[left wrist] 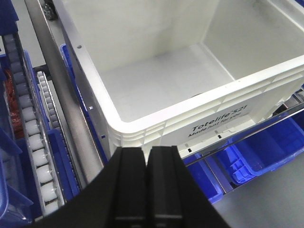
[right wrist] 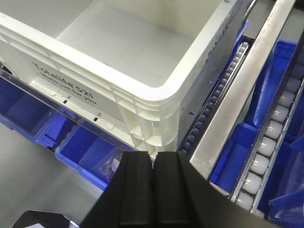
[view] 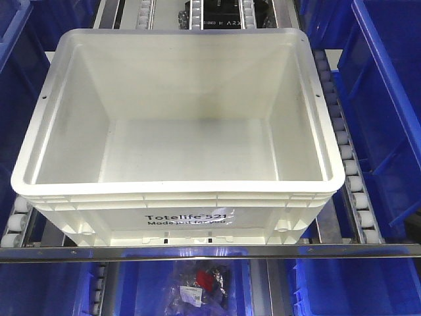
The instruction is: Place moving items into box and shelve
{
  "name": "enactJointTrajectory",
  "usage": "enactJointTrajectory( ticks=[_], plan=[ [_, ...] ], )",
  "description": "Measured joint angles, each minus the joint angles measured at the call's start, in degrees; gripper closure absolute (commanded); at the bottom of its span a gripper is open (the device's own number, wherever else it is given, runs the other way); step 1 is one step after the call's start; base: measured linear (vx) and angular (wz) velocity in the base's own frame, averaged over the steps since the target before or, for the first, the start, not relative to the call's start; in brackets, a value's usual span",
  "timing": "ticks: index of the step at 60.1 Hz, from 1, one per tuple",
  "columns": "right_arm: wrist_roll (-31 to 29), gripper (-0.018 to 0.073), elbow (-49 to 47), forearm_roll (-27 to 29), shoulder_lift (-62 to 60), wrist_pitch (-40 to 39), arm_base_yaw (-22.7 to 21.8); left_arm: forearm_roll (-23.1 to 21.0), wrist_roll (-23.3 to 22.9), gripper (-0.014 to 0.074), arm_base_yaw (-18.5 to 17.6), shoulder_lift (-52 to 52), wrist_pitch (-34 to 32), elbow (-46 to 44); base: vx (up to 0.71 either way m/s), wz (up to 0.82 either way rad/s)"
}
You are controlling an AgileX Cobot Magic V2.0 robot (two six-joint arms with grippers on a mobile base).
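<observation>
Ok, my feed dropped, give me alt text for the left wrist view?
An empty white box printed "Totelife 521" sits on a roller rack, seen from above its front-left corner. The closed black left gripper fills the bottom edge, holding nothing. Blue bins sit below and beside the rack.

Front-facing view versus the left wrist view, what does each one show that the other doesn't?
Only the front-facing view shows the whole rim of the white box, the dark device behind it, and the bagged items with a red piece in the blue bin below.

Only the left wrist view shows the left claw, its black fingers pressed together with nothing between them, plus something orange-brown at the far left edge.

Both show the box empty, its "Totelife 521" print, white rollers and blue bins. Neither shows any moving items.
</observation>
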Motion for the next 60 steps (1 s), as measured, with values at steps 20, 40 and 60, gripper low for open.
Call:
enactJointTrajectory(
  ticks=[20, 40, 60],
  plan=[
    [0.0, 0.0575, 0.0, 0.2, 0.0, 0.0, 0.0, 0.0, 0.0, 0.0619, 0.0, 0.0, 1.0, 0.0, 0.0, 0.0],
    [0.0, 0.0575, 0.0, 0.2, 0.0, 0.0, 0.0, 0.3, 0.0, 0.0619, 2.7, -2.5, -2.3, 4.4, 0.0, 0.0],
    [0.0, 0.0575, 0.0, 0.3, 0.0, 0.0, 0.0, 0.6, 0.0, 0.0619, 15.4, -14.0, -36.6, 31.7, 0.0, 0.0]
  ],
)
